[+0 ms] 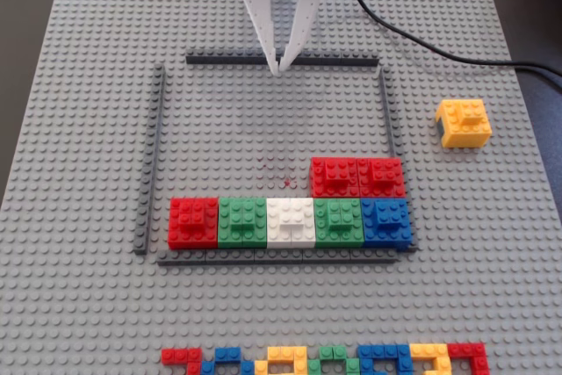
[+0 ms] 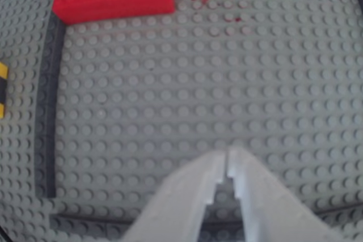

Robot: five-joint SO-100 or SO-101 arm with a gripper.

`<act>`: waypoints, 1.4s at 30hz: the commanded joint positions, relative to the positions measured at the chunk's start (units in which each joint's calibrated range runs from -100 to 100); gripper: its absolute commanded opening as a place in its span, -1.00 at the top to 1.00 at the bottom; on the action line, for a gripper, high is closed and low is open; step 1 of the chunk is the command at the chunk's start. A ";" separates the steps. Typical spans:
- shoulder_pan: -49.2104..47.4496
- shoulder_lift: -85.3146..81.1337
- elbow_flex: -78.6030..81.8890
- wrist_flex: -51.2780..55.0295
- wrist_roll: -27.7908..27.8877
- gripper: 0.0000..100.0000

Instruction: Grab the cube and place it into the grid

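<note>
**Operator A:** Report the gripper condition.

**Operator B:** In the fixed view the gripper [image 1: 281, 68] points down over the top rail [image 1: 281, 61] of the grid frame. Its two white fingers [image 1: 260, 15] converge to a single point. The wrist view confirms it: the fingertips [image 2: 218, 165] meet with only a hairline seam between them, and nothing is held. The jaws are closed and empty.

**Operator A:** Locate the cube.

**Operator B:** The yellow cube [image 1: 464, 122] rests on the grey baseplate [image 1: 79, 76], outside the frame, to the right of the right rail [image 1: 387, 111] in the fixed view. It is well apart from the gripper. In the wrist view only a yellow-and-black sliver [image 2: 3, 89] shows at the left edge; it cannot be confirmed as the cube.

**Operator A:** State the grid contents.

**Operator B:** In the fixed view, a row of five cubes sits along the bottom rail [image 1: 277, 256]: red [image 1: 193, 221], green [image 1: 242, 219], white [image 1: 291, 220], green [image 1: 339, 220], blue [image 1: 385, 220], each touching its neighbour. Two red cubes [image 1: 357, 176] sit side by side just above the right end of that row. The left rail [image 1: 151, 160] closes the frame. The upper area of the grid is bare baseplate.

**Operator A:** Anything else on the plate?

**Operator B:** A line of mixed coloured bricks [image 1: 325, 360] runs along the bottom edge of the fixed view. A black cable [image 1: 421, 46] crosses the upper right corner.
</note>
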 commanded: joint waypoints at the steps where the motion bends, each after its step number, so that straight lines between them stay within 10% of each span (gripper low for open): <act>1: 0.66 -2.12 0.53 0.61 1.32 1.00; 42: -1.11 -1.78 -9.17 2.32 1.37 1.00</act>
